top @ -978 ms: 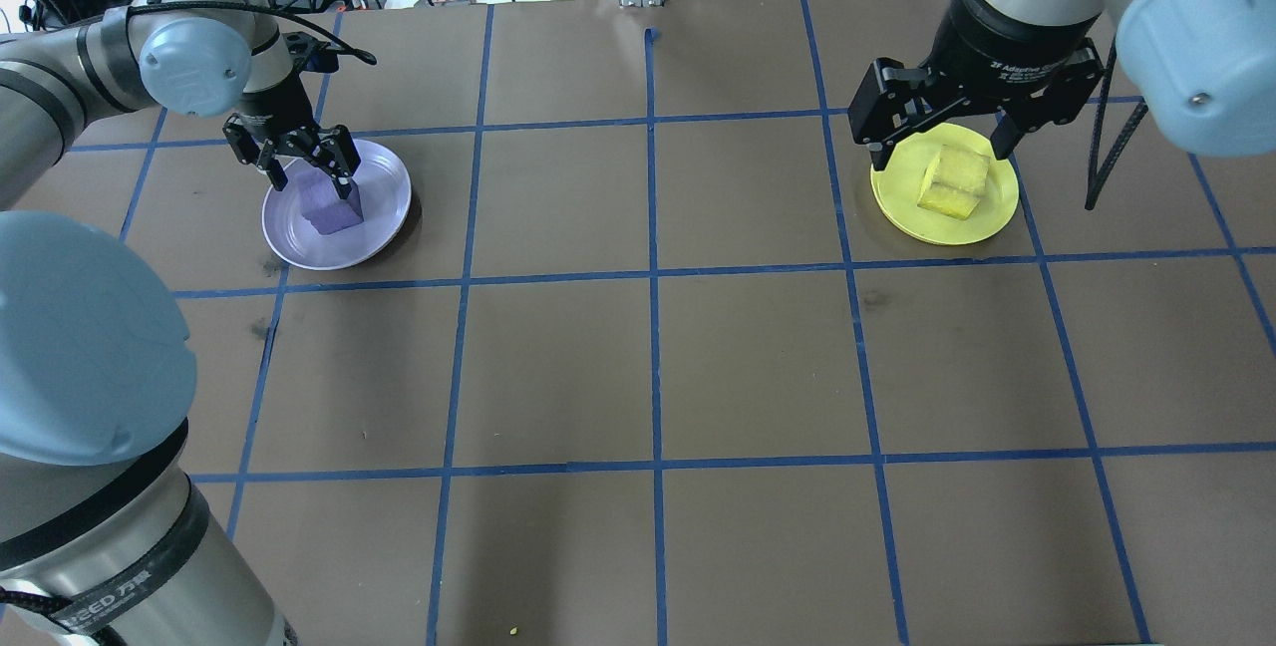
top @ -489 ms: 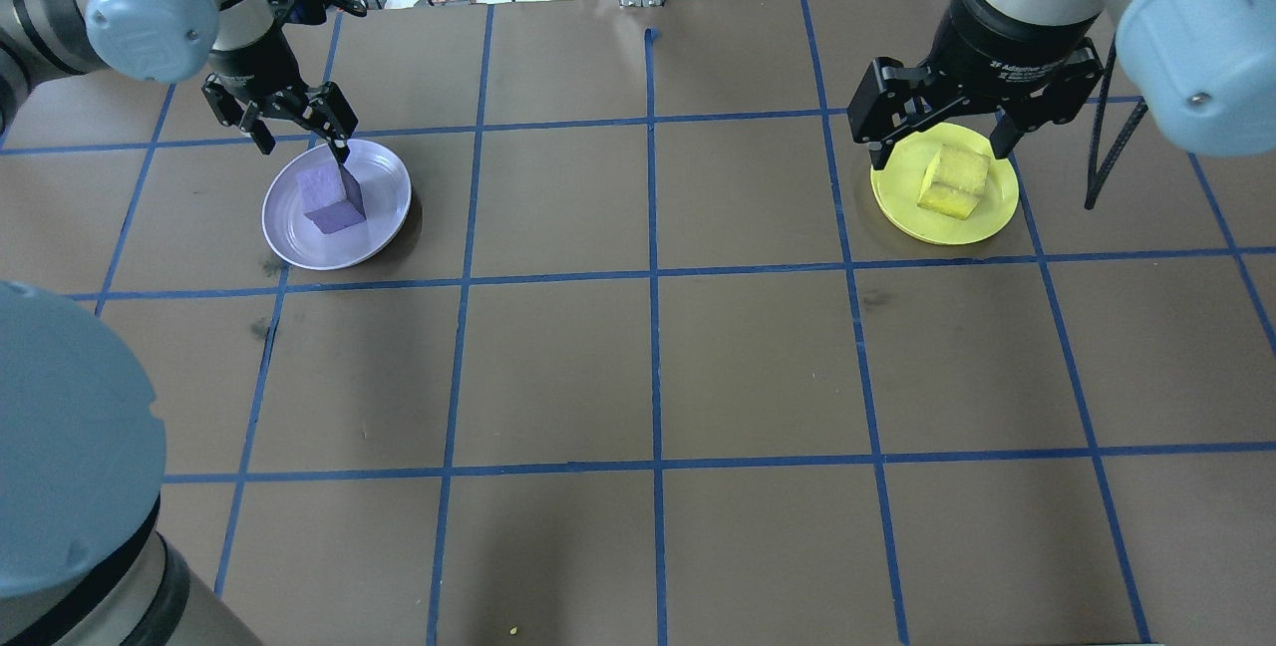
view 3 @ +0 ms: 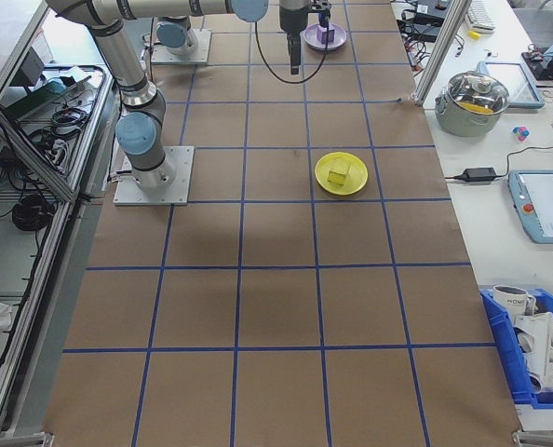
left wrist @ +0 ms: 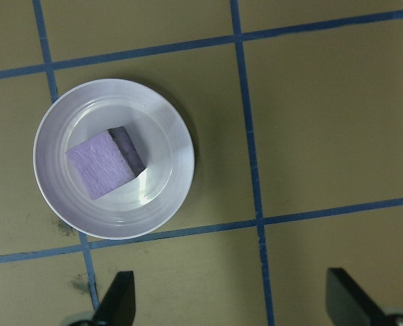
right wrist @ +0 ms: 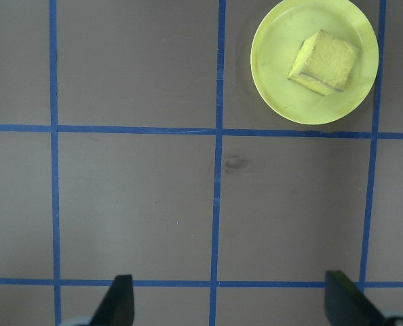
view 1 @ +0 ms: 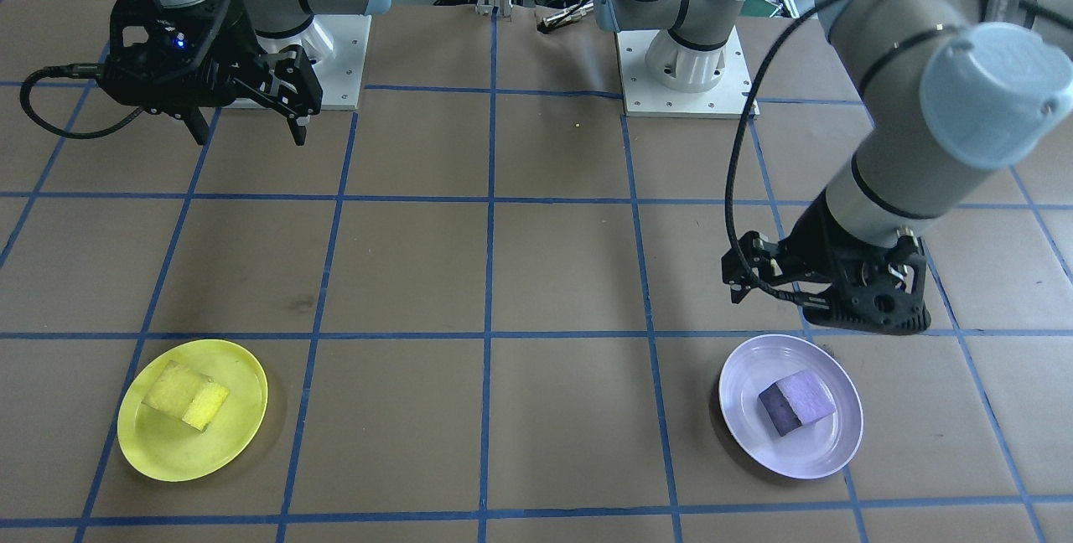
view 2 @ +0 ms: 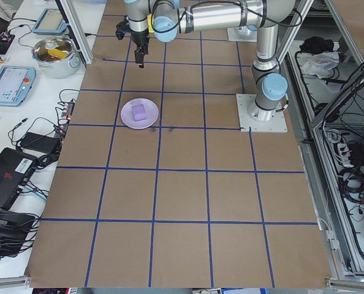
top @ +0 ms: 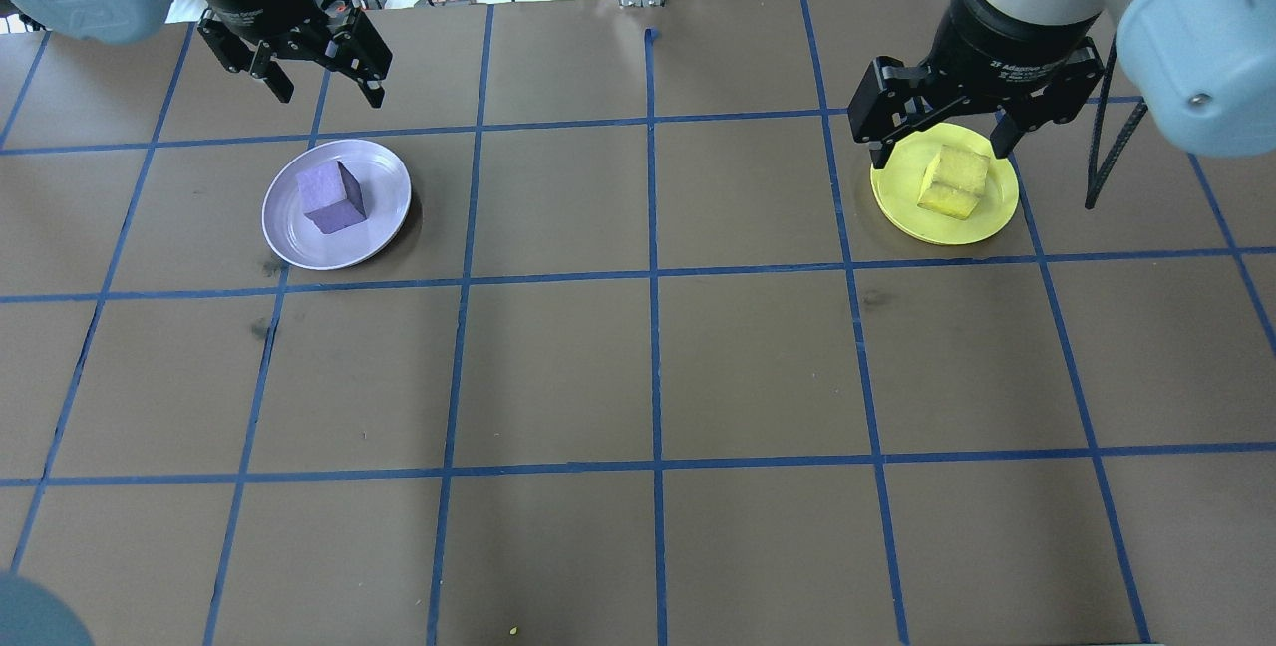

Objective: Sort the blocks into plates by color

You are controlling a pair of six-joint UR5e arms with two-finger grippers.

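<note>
Left gripper (top: 324,88) — higher, off lavender plate (top: 384,217)

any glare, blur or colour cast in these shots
Left wrist view: greenish-yellow cast on the table, soft sheen on the lavender plate, sharp focus. Overhead view: blown-out white strip past the table's far edge, near arm housings blurred. Front-facing view: even light, faint shadow beside the yellow plate.

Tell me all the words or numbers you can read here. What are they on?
"2F Adaptive": white print on the right gripper body, overhead view; the rest of that label is too blurred to read.
Mug in the blue bin: dark print, too small to read.
Plates, blocks and table: no writing.
</note>
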